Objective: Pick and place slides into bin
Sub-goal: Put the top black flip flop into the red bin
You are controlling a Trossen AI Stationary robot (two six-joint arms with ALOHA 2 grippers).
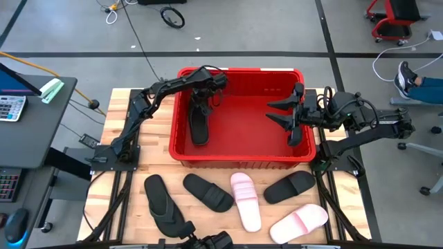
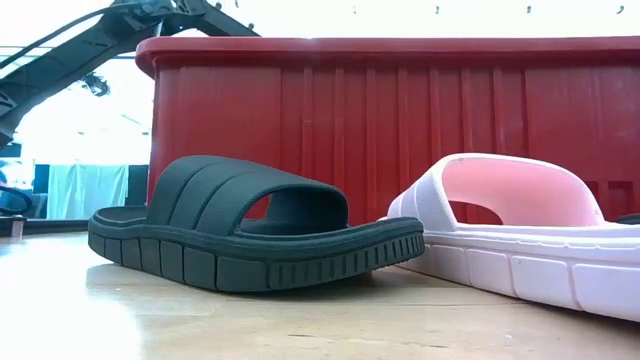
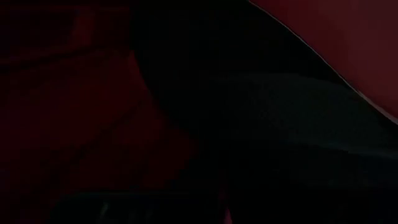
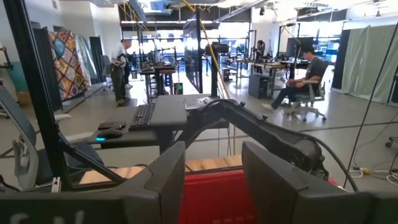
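The red bin (image 1: 239,155) stands mid-table. A black flip-flop (image 1: 199,128) lies lengthwise inside it by the left wall. My left gripper (image 1: 202,100) reaches down into the bin at that flip-flop's far end, and its wrist view shows only something dark and close (image 3: 261,124). My right gripper (image 1: 278,113) is open and empty above the bin's right half (image 4: 214,171). On the table in front of the bin lie a black flip-flop (image 1: 160,200), two black slides (image 1: 208,192) (image 1: 291,187) and two pink slides (image 1: 246,200) (image 1: 299,223).
The bin's front wall (image 2: 400,120) rises behind a black slide (image 2: 250,235) and a pink slide (image 2: 520,240). A desk with a calculator (image 1: 10,107) stands to the left of the table. People are working in the room beyond (image 4: 305,78).
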